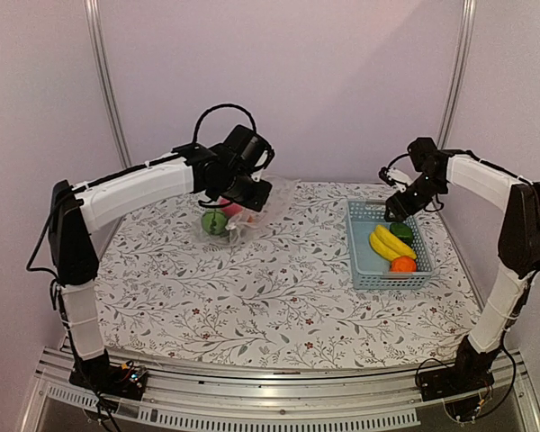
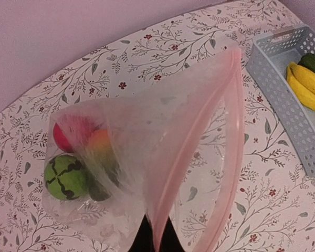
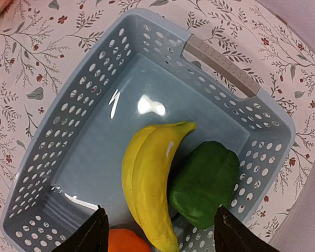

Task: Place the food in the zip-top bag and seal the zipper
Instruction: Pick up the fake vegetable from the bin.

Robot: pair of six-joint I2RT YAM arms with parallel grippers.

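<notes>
Partly complete. The left gripper [image 2: 156,236] is clamped on the mouth of the zip-top bag [image 2: 147,136], left of centre. The green round one [image 2: 66,177], the red apple [image 2: 68,134] and possibly a third piece are inside. The bananas [image 3: 152,178], dark green piece [image 3: 207,181] and orange [image 3: 126,242] lie in the basket [image 3: 68,105], right, under the part-open right gripper [image 3: 160,231]. The zipper [image 2: 236,131] is unsealed.

White-wrapped arms [image 1: 135,189], black joints [image 1: 67,236], cables [image 1: 223,106], black fingers [image 3: 92,236].

Open bag [image 2: 173,121] w/ fruit [image 2: 66,177] inside
</notes>
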